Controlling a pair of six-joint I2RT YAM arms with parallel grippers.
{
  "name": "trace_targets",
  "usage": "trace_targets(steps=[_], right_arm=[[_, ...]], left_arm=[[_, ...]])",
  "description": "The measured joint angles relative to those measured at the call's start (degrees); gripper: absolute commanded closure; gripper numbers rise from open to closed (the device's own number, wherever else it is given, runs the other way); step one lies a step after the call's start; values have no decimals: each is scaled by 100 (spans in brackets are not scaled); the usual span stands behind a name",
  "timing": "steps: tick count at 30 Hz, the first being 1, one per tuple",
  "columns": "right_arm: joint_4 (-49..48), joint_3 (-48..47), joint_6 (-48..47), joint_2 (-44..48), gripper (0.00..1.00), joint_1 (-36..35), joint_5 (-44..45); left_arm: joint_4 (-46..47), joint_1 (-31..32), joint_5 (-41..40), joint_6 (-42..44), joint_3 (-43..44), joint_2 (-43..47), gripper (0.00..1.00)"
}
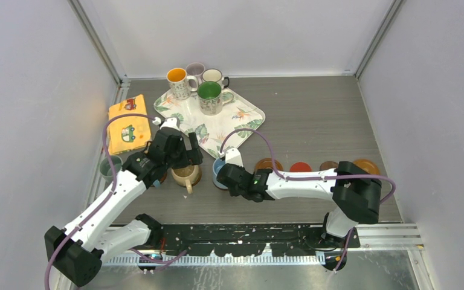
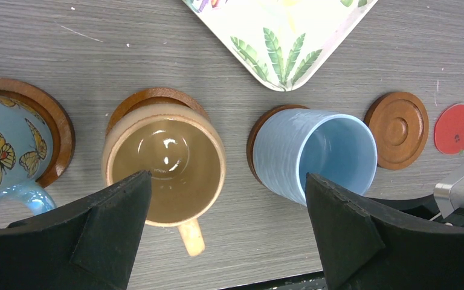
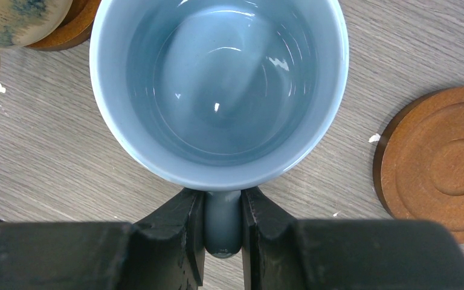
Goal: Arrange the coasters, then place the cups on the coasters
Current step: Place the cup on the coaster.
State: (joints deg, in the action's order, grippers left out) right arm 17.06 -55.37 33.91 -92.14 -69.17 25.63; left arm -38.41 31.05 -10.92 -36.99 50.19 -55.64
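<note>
Grey wood-grain table [image 1: 314, 121] between white walls, with a row of coasters across its near half.

At the nine o'clock end a butterfly mug [image 2: 0, 145] sits on a wooden coaster [image 2: 57, 130]. Next along, the tan mug [image 2: 166, 163] rests on its own ringed coaster [image 2: 157, 96], handle toward six o'clock. The left gripper [image 2: 226, 181] hangs above it with jaws spread wide, holding nothing.

At twelve o'clock from there lies the leaf-patterned tray [image 1: 241, 121], where four more mugs [image 1: 209, 93] wait at the far corner.

The right gripper [image 3: 222, 223] is clenched on the handle of the light blue mug [image 3: 217, 90]. I'd say that grip lets it steer the mug over a brown coaster [image 2: 255, 136]. The mug looks slightly tilted, and I cannot tell whether its base has landed.

Toward three o'clock lie an empty wooden coaster [image 2: 397, 130] and a thin red coaster [image 2: 455, 128].

The two wrists crowd each other and the mugs stand near together. Open table lies toward three o'clock.
</note>
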Motion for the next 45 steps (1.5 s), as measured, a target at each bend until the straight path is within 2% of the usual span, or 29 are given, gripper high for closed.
trace_targets(steps=[32,36,45], right_arm=[[63,-4,-81,-2,98,-26,162],[66,-4,-81,-2,90,-26,162],[59,-7,-79,2,61,-26,197]], left_arm=[[0,-4,-2,0,-42,79,0],[0,-4,-2,0,-44,79,0],[-2,-4,0,-2,-90,79,0]])
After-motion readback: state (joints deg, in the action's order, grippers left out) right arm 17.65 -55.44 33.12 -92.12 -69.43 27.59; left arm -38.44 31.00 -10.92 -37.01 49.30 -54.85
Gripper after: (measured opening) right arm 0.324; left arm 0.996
